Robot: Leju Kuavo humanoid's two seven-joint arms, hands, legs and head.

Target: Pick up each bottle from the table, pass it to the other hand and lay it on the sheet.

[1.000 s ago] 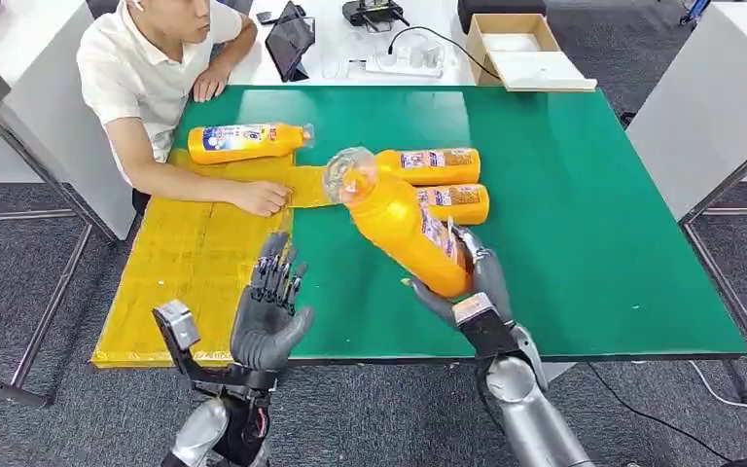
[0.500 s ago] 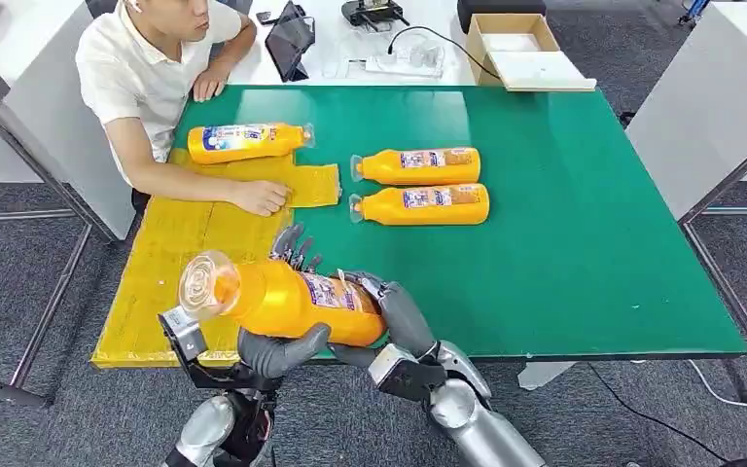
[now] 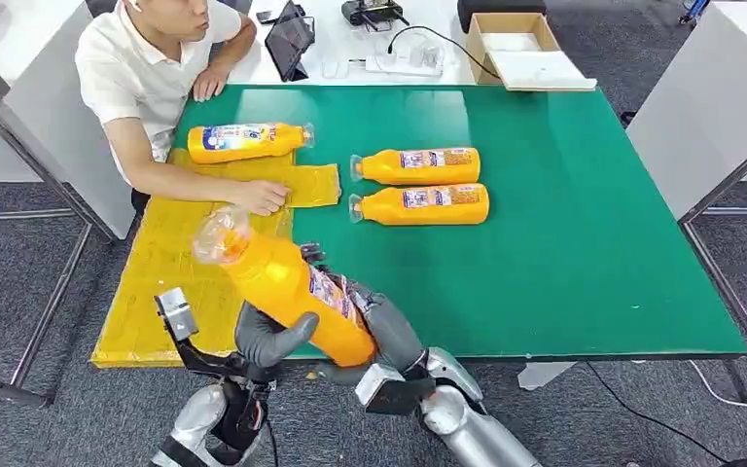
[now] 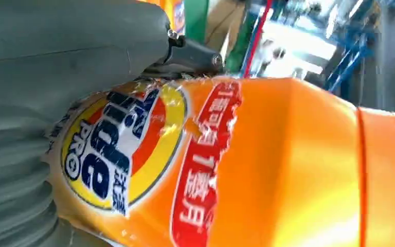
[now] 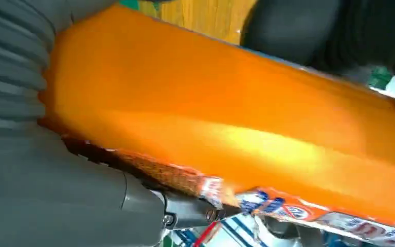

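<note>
Handover under way: bottle (image 3: 287, 292) gripped by left robot hand (image 3: 267, 336) as right robot hand (image 3: 379, 326) lets go near sheet (image 3: 170, 263); one bottle on sheet, two on counter (image 3: 584, 233).

You're looking at an office-style robot test room. Grey carpet tiles (image 3: 49, 253) cover the floor, and white desks (image 3: 340, 53) carry a tablet (image 3: 289, 41), power strip (image 3: 404, 64) and cardboard box (image 3: 520, 49).

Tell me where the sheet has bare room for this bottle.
The sheet is bare along its near half, between the person's hand and the table's near edge. The far end is crowded: a laid bottle and the person's forearm lie there. The held bottle, gripped by left hand as right hand lets go, hangs beside that bare stretch.
</note>
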